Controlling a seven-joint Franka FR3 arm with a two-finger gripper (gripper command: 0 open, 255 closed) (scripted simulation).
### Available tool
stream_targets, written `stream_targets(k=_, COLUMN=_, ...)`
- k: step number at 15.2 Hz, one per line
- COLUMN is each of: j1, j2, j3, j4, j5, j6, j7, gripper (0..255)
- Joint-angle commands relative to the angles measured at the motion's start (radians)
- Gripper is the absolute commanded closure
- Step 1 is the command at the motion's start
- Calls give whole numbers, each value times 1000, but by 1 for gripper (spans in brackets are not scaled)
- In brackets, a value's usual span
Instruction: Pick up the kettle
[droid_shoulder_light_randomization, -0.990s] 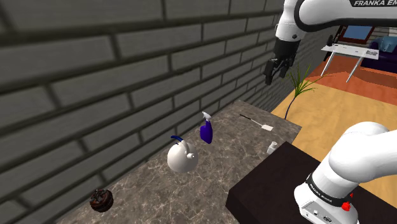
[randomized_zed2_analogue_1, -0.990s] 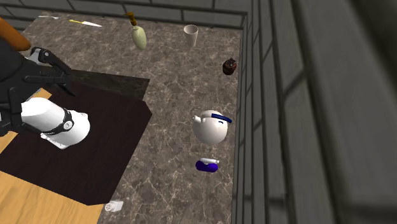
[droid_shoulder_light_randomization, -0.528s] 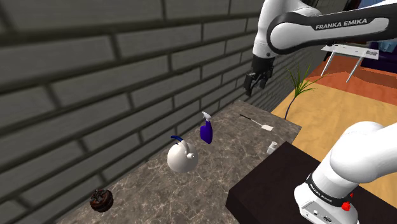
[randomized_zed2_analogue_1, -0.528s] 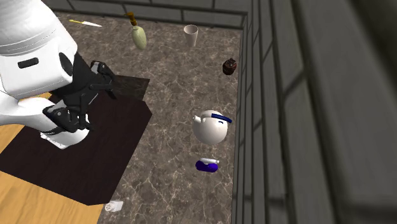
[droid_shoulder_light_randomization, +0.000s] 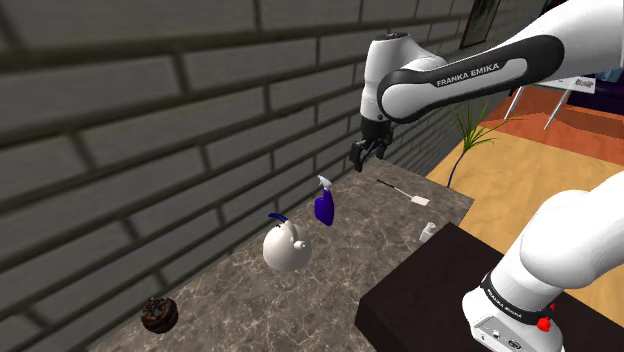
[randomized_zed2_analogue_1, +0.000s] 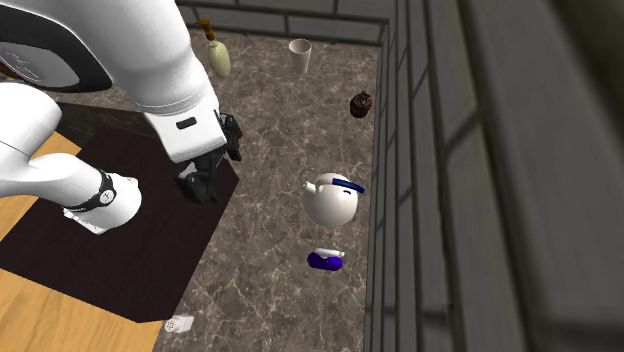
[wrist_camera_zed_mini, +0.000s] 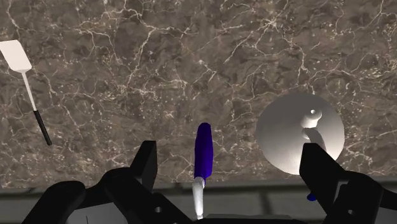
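Since the arm (droid_shoulder_light_randomization: 470, 72) swung wallward, the end effector (droid_shoulder_light_randomization: 360, 160) hangs released roughly over the sprayer (droid_shoulder_light_randomization: 324, 206); kettle (droid_shoulder_light_randomization: 285, 247) beside it needs lining up next.

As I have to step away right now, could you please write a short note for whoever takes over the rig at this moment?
Gripper: open and empty, in the air roughly above the blue spray bottle.
Kettle: white and round with a blue handle, upright on the stone countertop near the brick wall, beside the bottle but apart from it.
Done: no grasp yet; the kettle is untouched.
Left: move over the kettle, come down, shut on it and lift.
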Motion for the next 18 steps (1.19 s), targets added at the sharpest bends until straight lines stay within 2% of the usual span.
stream_targets(k=1, j1=5, j2=70, j3=22, j4=17, j5=-8, j6=54, j7=29, gripper=0)
stream_targets(k=6, j1=14, j2=249, j3=70, j4=77, j5=-52, j6=167, j7=105, gripper=0)
stream_targets(k=11, j1=32, j2=438, j3=101, j4=170, j5=-130, j6=251, j7=195, gripper=0)
stream_targets(k=18, j1=95, j2=707, j3=98, j4=353, j5=-252, j6=314, j7=313, gripper=0)
